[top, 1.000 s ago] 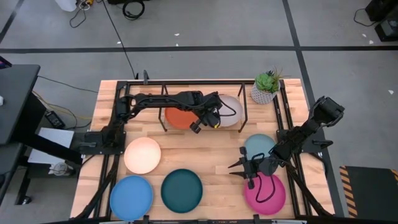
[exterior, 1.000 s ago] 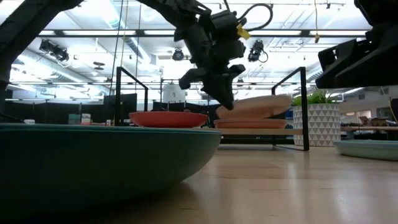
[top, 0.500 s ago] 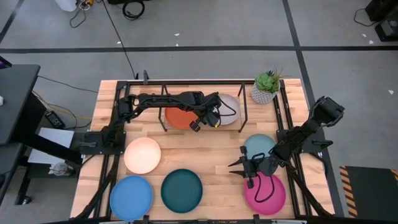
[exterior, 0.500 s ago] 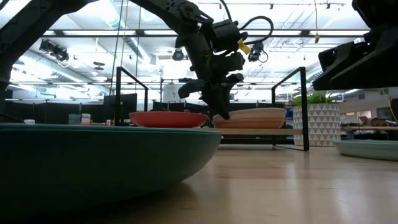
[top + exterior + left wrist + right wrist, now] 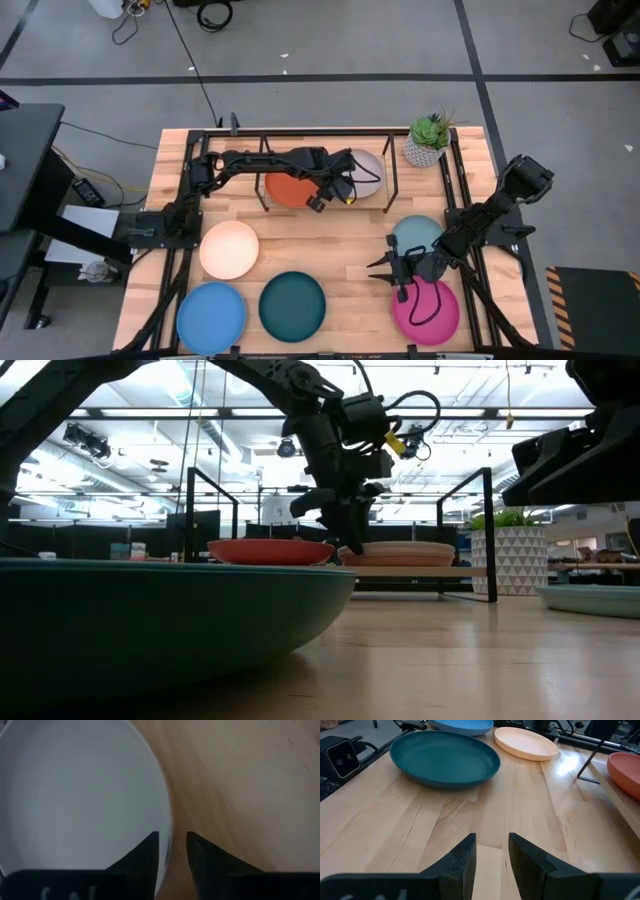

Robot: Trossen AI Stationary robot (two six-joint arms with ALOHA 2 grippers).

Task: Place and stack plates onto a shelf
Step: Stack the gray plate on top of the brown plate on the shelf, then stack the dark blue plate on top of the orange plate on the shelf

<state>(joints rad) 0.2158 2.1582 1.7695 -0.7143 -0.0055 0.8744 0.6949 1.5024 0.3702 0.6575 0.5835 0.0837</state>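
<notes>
A white plate (image 5: 368, 172) lies flat on a cream plate (image 5: 405, 559) on the right half of the black-rod shelf (image 5: 392, 165). An orange plate (image 5: 288, 189) sits on the shelf's left half. My left gripper (image 5: 336, 191) stands over the white plate's near-left rim, partly open and opening. My right gripper (image 5: 374, 273) waits open above the table, between the pale teal plate (image 5: 418, 233) and the magenta plate (image 5: 428, 314). The peach plate (image 5: 228, 249), bright blue plate (image 5: 211, 317) and dark teal plate (image 5: 292, 305) rest on the tabletop. My left gripper (image 5: 171, 837) has the white plate's rim (image 5: 168, 822) between its two fingers, one finger inside the plate and one outside. The fingers come from above, pointing down. The plate lies level on the cream plate beneath it (image 5: 400, 547).
A small white pot with a green plant (image 5: 428, 140) stands at the shelf's right end. Black rails (image 5: 462, 200) run along both sides of the tabletop. Bare wood lies between the shelf and the row of plates near the front edge.
My left gripper has come down and carried the white plate with it. The plate was tilted, its right side raised, and now lies flat on the cream plate. The right arm has kept still.
</notes>
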